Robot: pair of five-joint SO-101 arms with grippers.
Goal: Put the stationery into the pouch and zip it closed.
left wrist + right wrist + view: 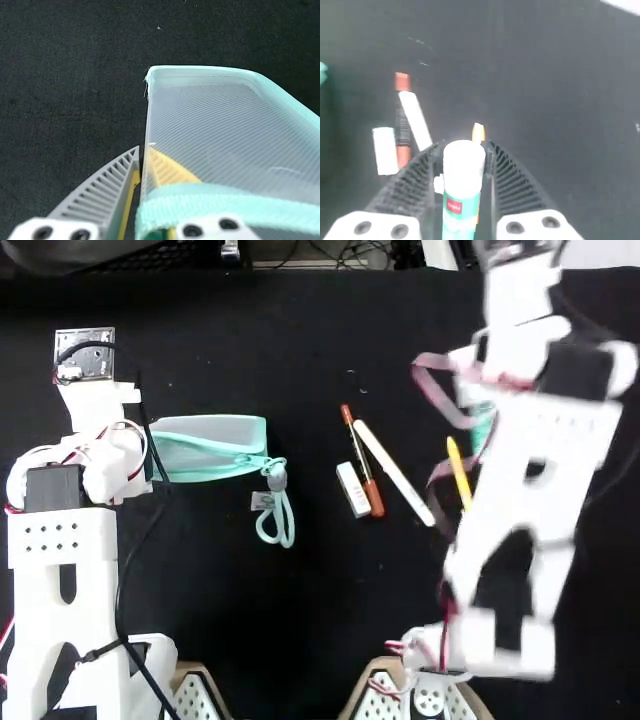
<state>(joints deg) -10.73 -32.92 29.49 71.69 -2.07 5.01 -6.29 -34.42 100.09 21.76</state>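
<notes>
**While the left gripper (pixel 143 150) pinches the pouch (pixel 215 135), the right gripper (pixel 463 145) clamps a glue stick (pixel 463 167)**

Where the pouch lies on the left part of the black table (pixel 250 340), the left gripper's fingers are closed on one wall at its end. The grey finger (pixel 107 190) sits outside, and the yellow one shows through the clear ribbed side. The pouch's mint strap (pixel 275 518) lies looped on the table toward the middle.

The right gripper's fingers (pixel 512 180) press against both sides of the glue stick, white cap pointing outward, over the table's right part. On the table beyond it lie an orange pen (pixel 362 465), a white pen (pixel 395 473) just beside it, a white eraser (pixel 352 489) against the orange pen's other side, and a yellow pencil (pixel 458 470) farther right, partly hidden by the right arm.
</notes>
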